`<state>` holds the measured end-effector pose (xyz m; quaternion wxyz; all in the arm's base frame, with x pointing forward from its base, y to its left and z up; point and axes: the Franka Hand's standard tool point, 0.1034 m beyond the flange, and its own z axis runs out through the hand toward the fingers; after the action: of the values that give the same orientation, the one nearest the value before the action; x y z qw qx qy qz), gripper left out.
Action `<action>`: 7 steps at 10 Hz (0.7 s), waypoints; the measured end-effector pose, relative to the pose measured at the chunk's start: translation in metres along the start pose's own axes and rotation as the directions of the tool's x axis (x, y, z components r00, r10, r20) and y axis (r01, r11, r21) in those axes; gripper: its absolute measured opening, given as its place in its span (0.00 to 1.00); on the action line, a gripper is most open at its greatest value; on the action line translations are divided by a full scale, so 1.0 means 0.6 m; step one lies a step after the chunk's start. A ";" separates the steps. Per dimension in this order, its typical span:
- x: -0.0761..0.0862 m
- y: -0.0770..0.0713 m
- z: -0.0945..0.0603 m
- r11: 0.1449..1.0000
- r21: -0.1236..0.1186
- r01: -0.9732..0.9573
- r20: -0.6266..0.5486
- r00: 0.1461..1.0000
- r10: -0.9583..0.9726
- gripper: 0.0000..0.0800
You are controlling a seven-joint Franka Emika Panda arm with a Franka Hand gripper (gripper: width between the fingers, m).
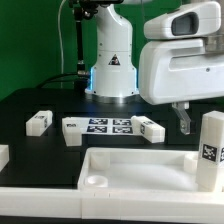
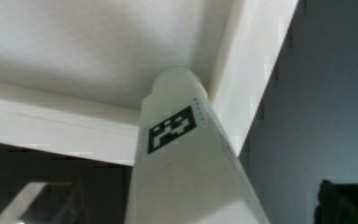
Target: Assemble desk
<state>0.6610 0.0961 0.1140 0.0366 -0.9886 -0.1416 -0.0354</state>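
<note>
**One leg up at the panel's corner, pincer clear of it**

The tabletop panel (image 1: pixel 130 172) lies rim-up on the table (image 1: pixel 30 145), nearest the exterior camera. At its corner on the exterior view's right, the upright leg (image 1: pixel 211 150) stands with its tag facing out. The wrist view looks along that same leg toward the panel's rim. I cannot tell whether it is fully seated in its socket.

Behind the panel lie three loose legs (image 1: pixel 72 129). The marker board (image 1: pixel 108 126) sits between two of them.

My main worry is the upright leg. If it is only partly home, a brush from a finger as I pull away could cock it in the socket or tip it out. Nothing that I can see clamps the panel, so a sideways push on the leg might also slide the whole panel across the table. When I go for a loose leg behind the panel, the path has to clear the standing one.

The arm's hand hangs above the panel's right corner, pointing straight down over the upright leg. One finger (image 1: pixel 183 122) shows beside the leg's top, apart from it. I read the pincer (image 1: pixel 197 120) as spread and pinching nothing.
</note>
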 end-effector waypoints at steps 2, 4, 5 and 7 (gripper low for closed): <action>0.005 0.004 -0.004 0.986 -0.024 0.164 0.002 0.986 -0.164 0.81; 0.006 0.004 -0.005 0.970 -0.031 0.239 0.004 0.971 -0.239 0.81; 0.006 0.004 -0.005 0.971 -0.031 0.238 0.005 0.971 -0.238 0.67; 0.005 0.004 -0.005 0.971 -0.030 0.238 0.005 0.971 -0.238 0.51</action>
<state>0.6647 0.0944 0.1169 0.0168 -0.9650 -0.2584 -0.0411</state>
